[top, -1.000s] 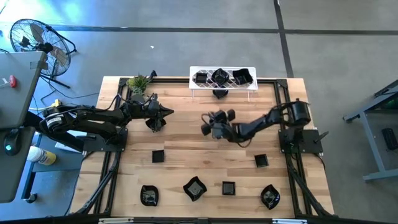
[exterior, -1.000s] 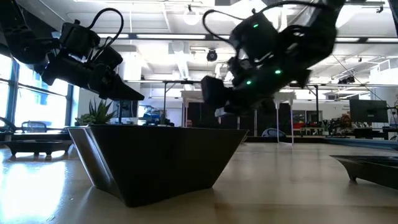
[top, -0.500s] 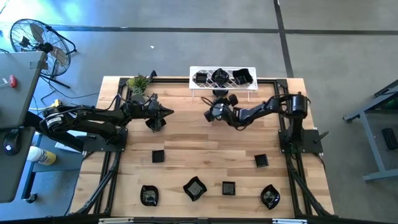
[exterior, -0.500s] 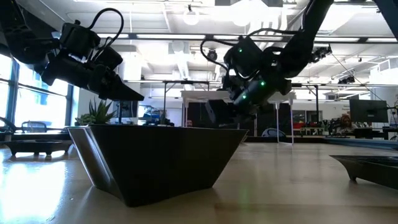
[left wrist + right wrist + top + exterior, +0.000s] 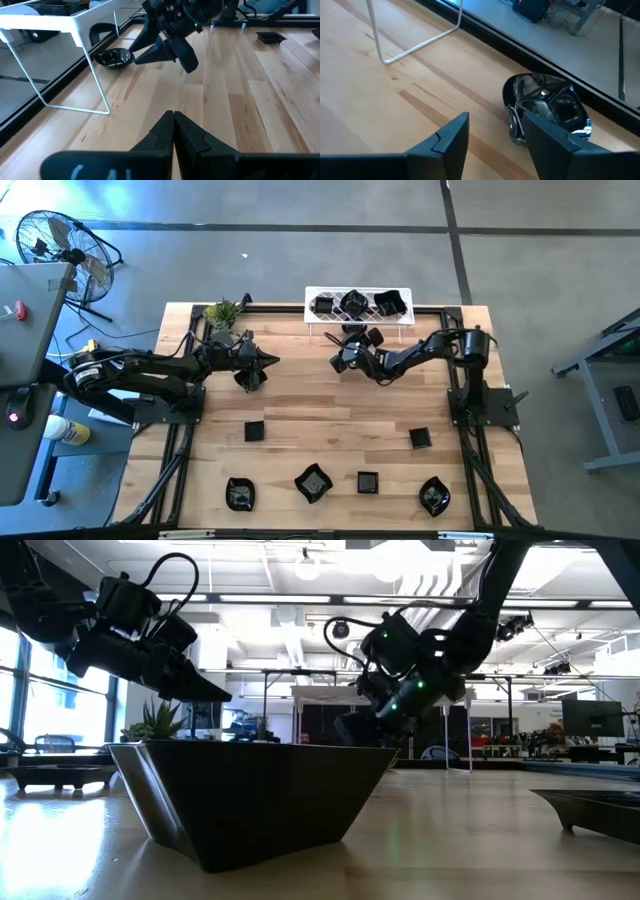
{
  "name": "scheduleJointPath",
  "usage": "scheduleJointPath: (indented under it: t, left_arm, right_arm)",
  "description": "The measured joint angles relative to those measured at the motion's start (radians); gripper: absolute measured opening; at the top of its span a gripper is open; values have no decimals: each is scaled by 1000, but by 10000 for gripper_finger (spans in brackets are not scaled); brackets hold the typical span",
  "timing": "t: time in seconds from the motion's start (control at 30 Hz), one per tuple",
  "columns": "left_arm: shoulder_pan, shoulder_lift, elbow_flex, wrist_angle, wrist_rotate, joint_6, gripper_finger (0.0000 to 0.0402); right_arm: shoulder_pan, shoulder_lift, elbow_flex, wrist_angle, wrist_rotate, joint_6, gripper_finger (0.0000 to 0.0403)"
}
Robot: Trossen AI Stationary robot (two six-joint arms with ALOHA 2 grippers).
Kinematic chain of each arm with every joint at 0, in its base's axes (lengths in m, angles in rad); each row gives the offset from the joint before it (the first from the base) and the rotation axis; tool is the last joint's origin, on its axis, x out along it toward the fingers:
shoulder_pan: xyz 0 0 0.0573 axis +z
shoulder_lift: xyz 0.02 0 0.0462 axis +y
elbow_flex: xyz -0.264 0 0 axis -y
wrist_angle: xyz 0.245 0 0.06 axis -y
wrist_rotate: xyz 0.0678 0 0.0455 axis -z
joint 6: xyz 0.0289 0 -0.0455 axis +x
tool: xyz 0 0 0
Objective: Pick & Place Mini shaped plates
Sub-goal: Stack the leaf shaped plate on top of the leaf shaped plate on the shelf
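Right pincer (image 5: 342,358) is low over the light wooden slatted worktop (image 5: 300,400), just in front of the white wire rack (image 5: 358,305) at the far edge. Its fingers (image 5: 451,134) are spread apart, nothing between them. Just past its tips, a small glossy black wavy-edged dish (image 5: 547,109) sits on the worktop under the rack's front edge; one finger is right beside it, contact can't be confirmed.

Left pincer (image 5: 268,361) hovers over the left-centre worktop near the small green potted plant (image 5: 222,312), fingers (image 5: 165,131) pressed together, empty.

Other mini plates:
- three glossy black dishes (image 5: 355,303) up on the rack
- small black square plate (image 5: 254,431) mid-left
- small black square plate (image 5: 420,438) mid-right
- near-edge row: rounded black dish (image 5: 239,494), black leaf-shaped dish (image 5: 313,482), black square plate (image 5: 367,481), black curled dish (image 5: 434,495)

Low view has a black flared square dish (image 5: 250,795) close to the lens; the right arm hangs behind it, rack legs beyond.
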Motion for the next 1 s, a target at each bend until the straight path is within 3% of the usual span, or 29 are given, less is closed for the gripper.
scheduleJointPath:
  t: [0.17,0.37,0.63,0.77,1.0]
  left_arm:
    - [0,0,0,-1,0,0,4]
    - [0,0,0,-1,2,0,4]
    - [0,0,0,-1,2,0,4]
    - [0,0,0,-1,2,0,4]
    - [0,0,0,-1,2,0,4]
  right_arm:
    - [32,45,0,60,27,30,186]
    - [71,46,-17,71,153,181,219]
    - [33,78,-35,106,165,362,266]
    - [22,84,-35,164,165,315,270]
    - [-10,84,-35,185,64,-2,250]
